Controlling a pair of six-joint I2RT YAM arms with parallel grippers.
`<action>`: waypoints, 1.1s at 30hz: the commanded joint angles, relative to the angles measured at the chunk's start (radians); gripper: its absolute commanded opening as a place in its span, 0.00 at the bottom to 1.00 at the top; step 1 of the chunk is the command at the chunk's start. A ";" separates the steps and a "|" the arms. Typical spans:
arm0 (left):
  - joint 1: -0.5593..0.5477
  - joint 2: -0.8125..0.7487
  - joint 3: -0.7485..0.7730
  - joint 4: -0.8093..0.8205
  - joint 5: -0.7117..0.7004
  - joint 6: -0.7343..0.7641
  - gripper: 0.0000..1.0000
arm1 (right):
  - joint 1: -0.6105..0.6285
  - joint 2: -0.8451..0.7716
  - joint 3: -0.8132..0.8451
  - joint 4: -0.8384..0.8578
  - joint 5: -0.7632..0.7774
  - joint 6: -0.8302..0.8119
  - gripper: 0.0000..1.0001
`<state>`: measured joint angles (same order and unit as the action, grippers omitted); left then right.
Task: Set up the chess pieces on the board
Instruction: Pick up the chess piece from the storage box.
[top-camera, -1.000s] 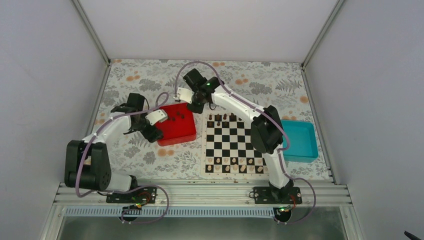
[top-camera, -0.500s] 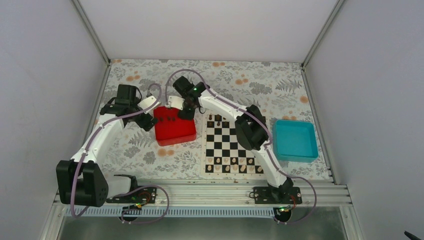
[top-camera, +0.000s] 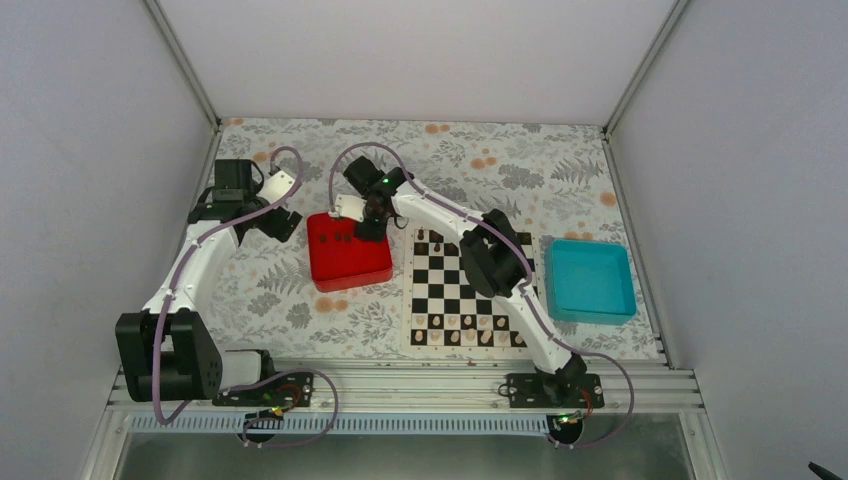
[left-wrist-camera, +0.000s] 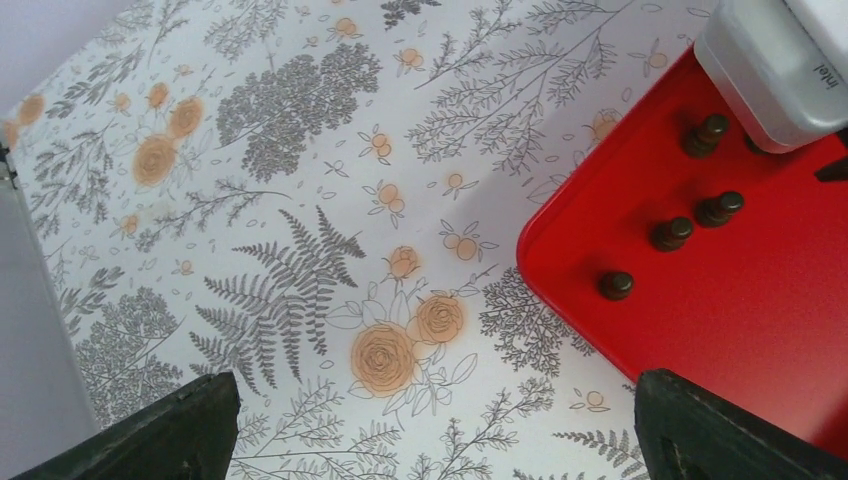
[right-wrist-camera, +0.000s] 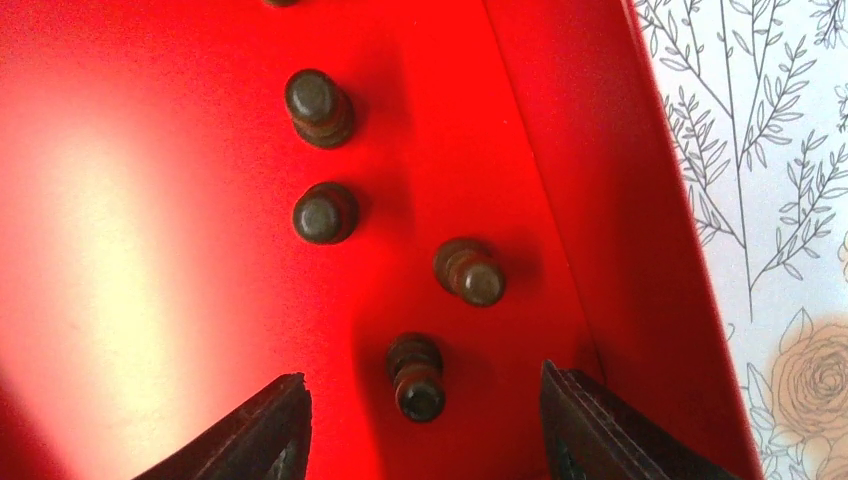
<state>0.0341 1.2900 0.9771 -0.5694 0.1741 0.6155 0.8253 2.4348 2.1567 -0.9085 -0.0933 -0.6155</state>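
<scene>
Our right pincer (right-wrist-camera: 421, 378) hangs with fingers apart inside the red tray (right-wrist-camera: 150, 250), one dark chess piece (right-wrist-camera: 417, 372) loose between them. Our left pincer (left-wrist-camera: 432, 385) gapes wide over flowery cloth (left-wrist-camera: 300, 200). We read "intel" on a white box (left-wrist-camera: 775, 70). The board (top-camera: 435, 295) lies beside the tray.

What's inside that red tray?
At least four small dark chess pieces sit on the red tray floor. The right claw above hides part of it from overhead.
</scene>
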 joint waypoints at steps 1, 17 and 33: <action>0.027 -0.008 0.004 0.029 0.035 -0.006 0.98 | 0.008 0.041 0.049 0.019 -0.012 0.002 0.59; 0.078 -0.015 -0.038 0.037 0.083 0.019 0.98 | 0.007 0.058 0.048 0.023 -0.010 0.012 0.20; 0.079 -0.052 -0.041 0.001 0.111 0.019 0.97 | 0.008 -0.100 -0.074 0.023 -0.006 0.021 0.04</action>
<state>0.1097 1.2686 0.9440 -0.5575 0.2638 0.6212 0.8257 2.4416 2.1193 -0.8829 -0.0929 -0.6018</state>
